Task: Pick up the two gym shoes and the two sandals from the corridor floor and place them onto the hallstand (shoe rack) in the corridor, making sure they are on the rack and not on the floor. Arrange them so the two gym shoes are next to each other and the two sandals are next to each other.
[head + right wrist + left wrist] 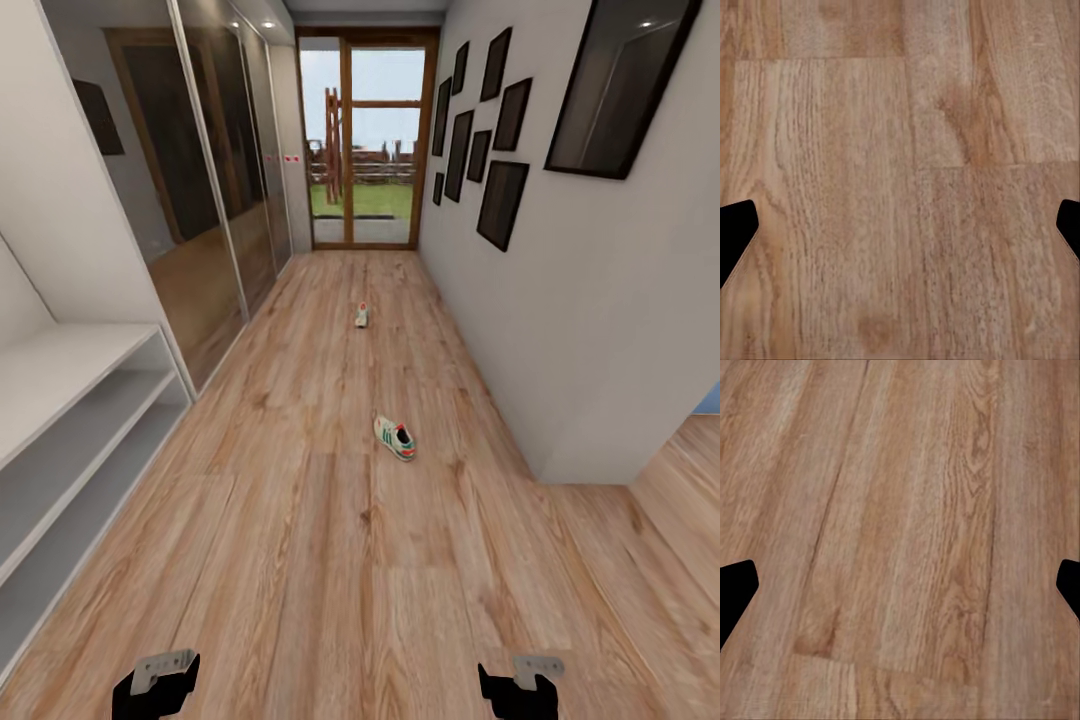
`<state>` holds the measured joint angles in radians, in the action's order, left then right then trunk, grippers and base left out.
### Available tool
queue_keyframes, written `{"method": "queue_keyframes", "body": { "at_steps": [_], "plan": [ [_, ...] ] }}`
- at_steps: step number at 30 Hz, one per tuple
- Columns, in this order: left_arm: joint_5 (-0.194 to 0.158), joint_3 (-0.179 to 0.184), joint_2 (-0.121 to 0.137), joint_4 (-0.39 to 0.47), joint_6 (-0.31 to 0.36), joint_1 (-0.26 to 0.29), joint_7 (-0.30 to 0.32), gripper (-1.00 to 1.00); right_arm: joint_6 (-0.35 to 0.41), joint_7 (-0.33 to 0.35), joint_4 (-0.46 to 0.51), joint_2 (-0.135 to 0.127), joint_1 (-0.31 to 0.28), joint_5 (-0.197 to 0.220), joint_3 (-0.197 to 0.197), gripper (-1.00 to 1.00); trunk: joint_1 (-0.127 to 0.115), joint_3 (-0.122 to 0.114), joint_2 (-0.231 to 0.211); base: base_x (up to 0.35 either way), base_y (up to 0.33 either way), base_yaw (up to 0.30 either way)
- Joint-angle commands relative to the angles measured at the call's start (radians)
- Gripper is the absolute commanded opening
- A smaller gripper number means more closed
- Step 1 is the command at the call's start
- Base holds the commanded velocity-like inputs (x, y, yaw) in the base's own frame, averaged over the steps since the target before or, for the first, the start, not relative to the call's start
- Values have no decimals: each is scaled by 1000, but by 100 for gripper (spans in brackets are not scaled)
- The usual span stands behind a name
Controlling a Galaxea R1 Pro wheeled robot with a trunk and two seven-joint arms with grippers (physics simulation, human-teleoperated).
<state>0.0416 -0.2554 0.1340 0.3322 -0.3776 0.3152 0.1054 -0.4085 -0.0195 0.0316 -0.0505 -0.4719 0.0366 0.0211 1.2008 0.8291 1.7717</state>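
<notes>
Ahead of me on the light brown wood-plank corridor floor (330,560) lay the nearer cream-white lace-up gym shoe with green stripes and a red-orange heel patch (395,437), well apart from both my arms and a little to my right of centre, so my right gripper (518,690) looked the nearer of the two, though neither could reach it without the base rolling forward first. Its long axis ran slantwise across the planks, with the red-orange end toward me and to the right. Farther down the hall, near the glazed wooden door (366,140), sat the second cream-white sneaker (361,316), small and end-on, too far off for me to read its detail. I saw no sandals from here. The low white hallstand with two open shelf tiers (70,440) stood along the wall on my left, closer to my left gripper (157,685), its flat, smooth shelves bare where I could see them. Beyond it ran dark mirrored sliding wardrobe doors (210,170), and black-framed pictures (500,150) hung on the plain white wall to my right. Both my grippers hung low with their dark fingers spread wide and nothing between them; my wrist cameras looked down on grained laminate, matte and knotty.
</notes>
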Motion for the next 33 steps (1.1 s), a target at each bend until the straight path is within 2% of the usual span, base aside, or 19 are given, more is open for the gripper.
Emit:
{"method": "queue_keyframes", "body": {
  "at_steps": [1,12,33],
  "plan": [
    [4,-8,-1,-1,-3,1,8,100,-3,0,-1,0,-1,4,1,100,1,1,0,338,-2,0],
    [4,-8,-1,-1,-3,1,8,100,-4,-2,0,0,-1,5,2,100,1,1,0,339,-5,46],
    [4,-8,-1,-1,-3,1,8,100,-4,-2,0,1,-1,5,2,100,1,1,0,339,-77,238]
  ]
}}
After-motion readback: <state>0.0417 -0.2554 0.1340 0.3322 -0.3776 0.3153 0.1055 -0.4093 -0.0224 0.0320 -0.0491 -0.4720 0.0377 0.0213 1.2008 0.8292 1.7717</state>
